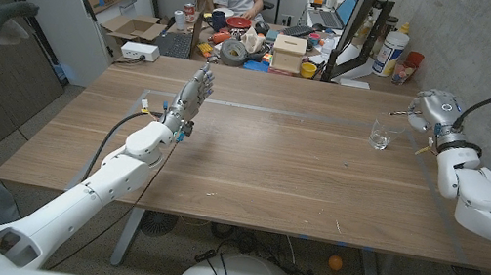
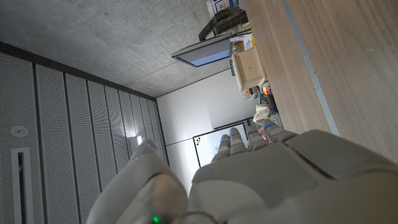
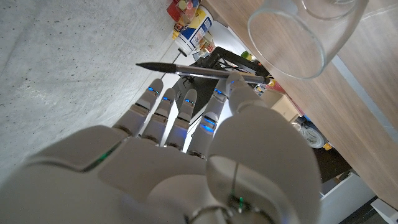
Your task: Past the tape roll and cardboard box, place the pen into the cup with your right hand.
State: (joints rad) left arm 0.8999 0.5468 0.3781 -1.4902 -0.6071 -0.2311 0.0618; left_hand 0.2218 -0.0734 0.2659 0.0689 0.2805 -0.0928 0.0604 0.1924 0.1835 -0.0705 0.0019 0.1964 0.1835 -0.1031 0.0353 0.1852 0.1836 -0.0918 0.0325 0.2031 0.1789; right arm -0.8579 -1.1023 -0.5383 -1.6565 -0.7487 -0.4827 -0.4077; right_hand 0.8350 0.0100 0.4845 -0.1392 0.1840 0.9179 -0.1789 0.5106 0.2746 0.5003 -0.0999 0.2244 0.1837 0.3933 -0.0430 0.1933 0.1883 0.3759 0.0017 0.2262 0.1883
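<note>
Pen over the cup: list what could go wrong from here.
1. The right hand pinches the pen only at its fingertips, lying crosswise; it may slip or land across the rim rather than inside.
2. The clear cup is small, apparently light and near the table's far right corner; a nudge could tip it.
3. The left hand stands upright mid-table, well clear, so collision looks unlikely.

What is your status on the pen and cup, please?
Right hand holds pen. Left hand open, idle. Cup upright on table, path clear.
</note>
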